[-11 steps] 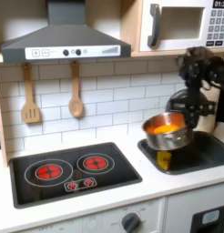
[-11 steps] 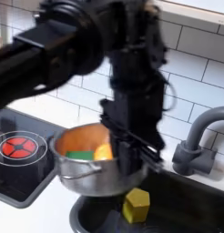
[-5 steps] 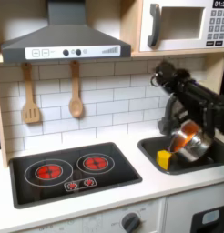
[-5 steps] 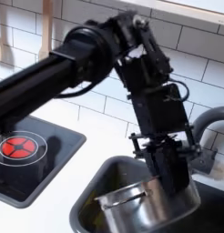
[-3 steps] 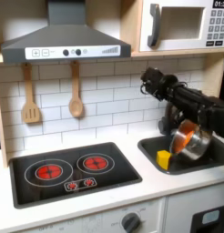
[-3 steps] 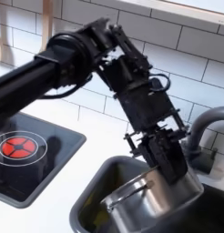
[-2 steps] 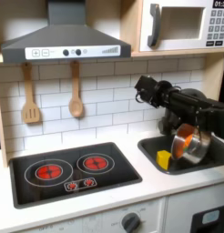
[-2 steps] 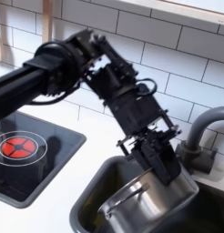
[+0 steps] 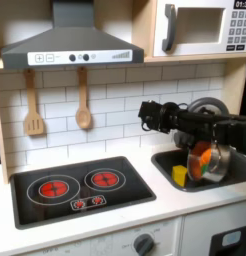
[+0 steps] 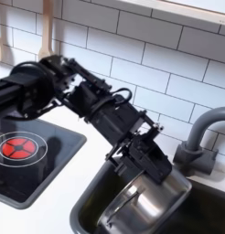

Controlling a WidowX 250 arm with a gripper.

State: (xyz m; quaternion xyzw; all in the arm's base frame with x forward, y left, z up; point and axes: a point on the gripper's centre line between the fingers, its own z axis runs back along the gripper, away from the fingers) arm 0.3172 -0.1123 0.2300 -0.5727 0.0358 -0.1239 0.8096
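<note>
A silver pot (image 9: 212, 163) (image 10: 149, 208) lies tilted inside the dark sink (image 9: 235, 180) (image 10: 87, 207), its orange inside turned toward the first exterior view's left. The black gripper (image 9: 199, 150) (image 10: 149, 165) is at the pot's upper rim and appears shut on it. The arm stretches low over the counter, with its elbow toward the left in both exterior views. A yellow block (image 9: 179, 175) sits in the sink's left corner, beside the pot.
A grey faucet (image 10: 204, 137) stands behind the sink. A black cooktop (image 9: 75, 188) (image 10: 21, 146) with red burners lies to the left. A wooden spatula (image 9: 33, 108) and spoon (image 9: 83, 103) hang on the tile wall below the range hood (image 9: 70, 45). A microwave (image 9: 200, 28) sits above.
The pot stayed at about the same height at the sink and was tipped over. The arm's elbow has since swung left and lower while the gripper stayed at the rim.
</note>
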